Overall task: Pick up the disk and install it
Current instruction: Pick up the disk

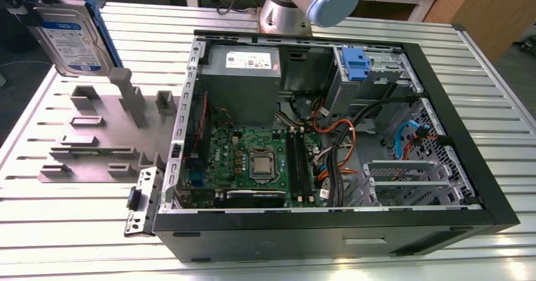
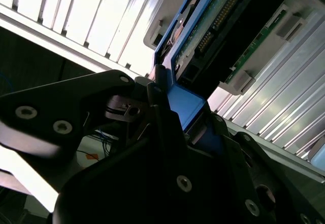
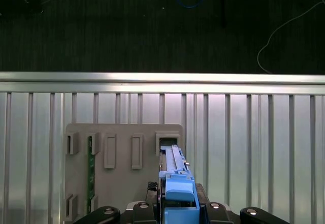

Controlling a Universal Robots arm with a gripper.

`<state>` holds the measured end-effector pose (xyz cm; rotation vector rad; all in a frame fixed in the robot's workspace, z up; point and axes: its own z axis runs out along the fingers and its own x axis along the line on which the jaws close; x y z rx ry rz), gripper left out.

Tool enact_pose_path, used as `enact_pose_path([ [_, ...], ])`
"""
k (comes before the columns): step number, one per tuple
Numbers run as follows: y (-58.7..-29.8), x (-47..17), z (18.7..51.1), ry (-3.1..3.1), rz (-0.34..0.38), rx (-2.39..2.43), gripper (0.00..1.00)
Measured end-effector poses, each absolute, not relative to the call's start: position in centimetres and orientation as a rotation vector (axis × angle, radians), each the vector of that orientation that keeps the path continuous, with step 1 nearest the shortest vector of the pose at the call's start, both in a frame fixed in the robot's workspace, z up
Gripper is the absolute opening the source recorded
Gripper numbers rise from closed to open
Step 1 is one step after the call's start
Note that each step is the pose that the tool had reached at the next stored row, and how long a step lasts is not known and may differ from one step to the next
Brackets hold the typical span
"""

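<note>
The claw [image 3: 179,203] pinches the disk [image 1: 75,42] by its blue end, so it hangs straight. It is just above the grey stand [image 1: 100,133].

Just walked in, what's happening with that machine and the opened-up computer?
A robot arm's gripper is clamped on the blue side rail of the disk, holding it on edge at the grey holder on the exterior view's left. Whether it has cleared its slot is hard to tell. The open computer case sits beside it on the slatted table; the disk is not yet inside.
</note>
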<state>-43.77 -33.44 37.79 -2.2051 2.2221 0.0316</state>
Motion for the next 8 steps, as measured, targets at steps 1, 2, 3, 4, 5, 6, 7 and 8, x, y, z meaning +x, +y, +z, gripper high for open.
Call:
enact_pose_path([
  [1,-33.44,-43.77,37.79,2.222,0.032,-2.205,0.36],
  [2,-33.44,-43.77,37.8,2.222,0.032,-2.205,0.36],
  [3,-33.44,-43.77,37.79,2.222,0.032,-2.205,0.36],
  [4,-33.44,-43.77,37.79,2.222,0.032,-2.205,0.36],
  [5,-33.44,-43.77,37.79,2.222,0.032,-2.205,0.36],
  [6,-33.44,-43.77,37.8,2.222,0.032,-2.205,0.36],
  [7,-33.44,-43.77,37.81,2.222,0.032,-2.205,0.36],
  [8,-33.44,-43.77,37.81,2.222,0.032,-2.205,0.36],
])
